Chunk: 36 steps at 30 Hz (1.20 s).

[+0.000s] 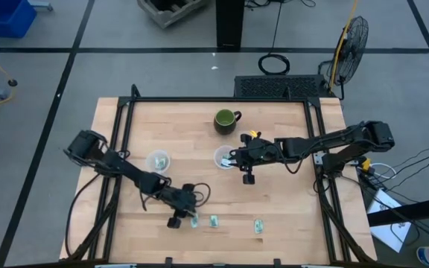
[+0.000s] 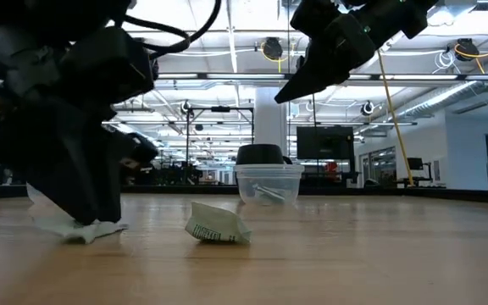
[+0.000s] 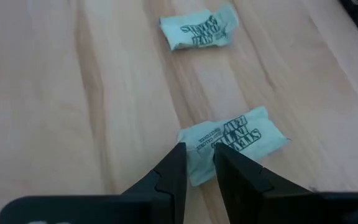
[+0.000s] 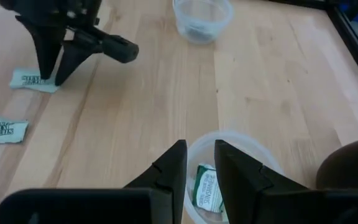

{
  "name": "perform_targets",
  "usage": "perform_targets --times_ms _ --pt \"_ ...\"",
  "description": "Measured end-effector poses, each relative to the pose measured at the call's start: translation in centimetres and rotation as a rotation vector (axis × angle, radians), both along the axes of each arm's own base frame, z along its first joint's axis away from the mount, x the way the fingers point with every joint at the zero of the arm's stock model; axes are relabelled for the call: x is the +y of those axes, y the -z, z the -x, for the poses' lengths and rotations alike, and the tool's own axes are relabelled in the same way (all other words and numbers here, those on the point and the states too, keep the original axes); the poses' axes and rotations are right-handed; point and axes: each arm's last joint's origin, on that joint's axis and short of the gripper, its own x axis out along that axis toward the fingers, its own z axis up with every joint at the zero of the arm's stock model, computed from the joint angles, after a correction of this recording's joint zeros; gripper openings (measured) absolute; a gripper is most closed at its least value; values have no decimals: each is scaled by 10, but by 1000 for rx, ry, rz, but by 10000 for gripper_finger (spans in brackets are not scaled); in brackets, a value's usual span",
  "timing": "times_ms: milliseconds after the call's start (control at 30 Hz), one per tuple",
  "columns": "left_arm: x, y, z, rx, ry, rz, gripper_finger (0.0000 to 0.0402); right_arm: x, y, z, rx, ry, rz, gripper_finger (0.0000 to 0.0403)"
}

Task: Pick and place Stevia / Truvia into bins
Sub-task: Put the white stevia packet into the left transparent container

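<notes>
Left fingers at a sachet by the near edge; right fingers over a cup at mid-tabletop.

The pale wood-plank tabletop [image 1: 289,201] carries everything. The left gripper [image 1: 187,216] reaches down near the near edge, its dark tapered fingers [image 3: 169,177] narrowed to a slim gap on the end of a crinkled pale green paper sachet [image 3: 232,142], whose long axis runs across the tips; whether they pinch it yet, I cannot tell. The right gripper [image 4: 199,163] hovers over the right-hand clear round cup [image 4: 272,165], nearly closed and carrying nothing, with sachets lying inside. The other cup [image 1: 158,160] sits left of centre. Two more sachets [image 1: 214,221] lie along the near edge, one near the left gripper, the other right of centre.
</notes>
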Motion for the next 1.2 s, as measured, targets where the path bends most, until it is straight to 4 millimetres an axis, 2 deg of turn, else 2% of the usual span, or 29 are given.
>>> perform_targets --times_ms 167,367,500,600,700,833,1200 --pt "-3 2 -6 32 35 -143 90 0 0 0 5 -3 5 75" --pt "8 7 -4 50 -16 -384 90 0 0 0 6 -19 27 75" --pt "23 -3 -2 -3 -107 -606 90 0 0 0 7 -29 41 75" --pt "39 -13 6 36 -199 -727 90 0 0 0 7 -30 43 75" --pt "55 -25 10 89 -313 -696 90 0 0 0 9 -33 46 75" --pt "68 -24 13 180 -412 -578 90 0 0 0 4 -33 46 75" --pt "70 -27 6 142 -480 -487 90 0 0 0 3 -34 49 75"
